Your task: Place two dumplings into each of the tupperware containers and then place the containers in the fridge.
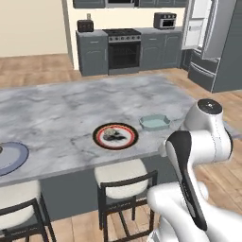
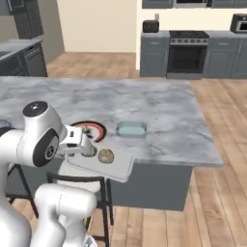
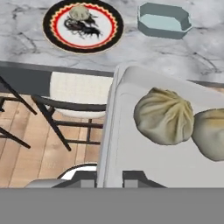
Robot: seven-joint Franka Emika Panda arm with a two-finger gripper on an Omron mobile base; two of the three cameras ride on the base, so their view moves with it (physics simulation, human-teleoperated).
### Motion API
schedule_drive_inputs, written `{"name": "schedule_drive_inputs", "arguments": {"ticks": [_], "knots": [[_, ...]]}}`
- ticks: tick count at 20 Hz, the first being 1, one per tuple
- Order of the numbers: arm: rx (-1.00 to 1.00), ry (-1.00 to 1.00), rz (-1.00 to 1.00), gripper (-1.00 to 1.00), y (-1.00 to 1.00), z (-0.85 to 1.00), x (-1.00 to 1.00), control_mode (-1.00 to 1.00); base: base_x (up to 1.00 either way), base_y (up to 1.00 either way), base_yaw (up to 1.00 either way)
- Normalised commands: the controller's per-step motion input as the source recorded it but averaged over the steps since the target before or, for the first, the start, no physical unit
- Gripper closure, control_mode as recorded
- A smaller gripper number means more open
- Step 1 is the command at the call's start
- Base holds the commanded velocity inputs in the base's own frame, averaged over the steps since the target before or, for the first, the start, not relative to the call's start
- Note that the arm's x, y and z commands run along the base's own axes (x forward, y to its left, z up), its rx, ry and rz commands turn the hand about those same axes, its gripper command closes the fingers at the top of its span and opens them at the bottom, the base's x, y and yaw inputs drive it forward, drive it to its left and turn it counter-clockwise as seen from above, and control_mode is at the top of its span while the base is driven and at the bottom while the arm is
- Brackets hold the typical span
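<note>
My gripper is shut on the rim of a pale tupperware container, which it holds in the air just off the counter's near edge. In the hand view this container carries two tan dumplings, the second touching the first. A second, blue-green tupperware container stands on the marble counter with nothing visible inside it. One more dumpling lies on the red-and-black-rimmed plate. At the back right stands the dark-grey fridge, its door open.
The marble island counter spans the scene, with a blue-grey plate at its left end. Black-framed stools with cream seats stand along its near side, one directly under the held container. Grey cabinets and a black oven line the back wall.
</note>
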Motion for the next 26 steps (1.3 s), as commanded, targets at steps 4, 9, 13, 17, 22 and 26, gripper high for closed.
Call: {"name": "schedule_drive_inputs", "arguments": {"ticks": [4,9,13,17,22,26], "knots": [[0.00,0.00,0.00,1.00,0.00,0.00,0.00,1.00,0.20,-1.00,-0.02],[0.00,0.00,0.00,1.00,0.00,0.00,0.00,1.00,0.33,-1.00,0.00],[0.00,0.00,0.00,1.00,0.00,0.00,0.00,1.00,0.62,-1.00,0.00],[0.00,0.00,0.00,1.00,0.00,0.00,0.00,1.00,0.77,-1.00,-0.01],[0.00,0.00,0.00,1.00,0.00,0.00,0.00,1.00,0.44,-1.00,-0.01],[0.00,0.00,0.00,1.00,0.00,0.00,0.00,1.00,0.36,-1.00,0.00]]}}
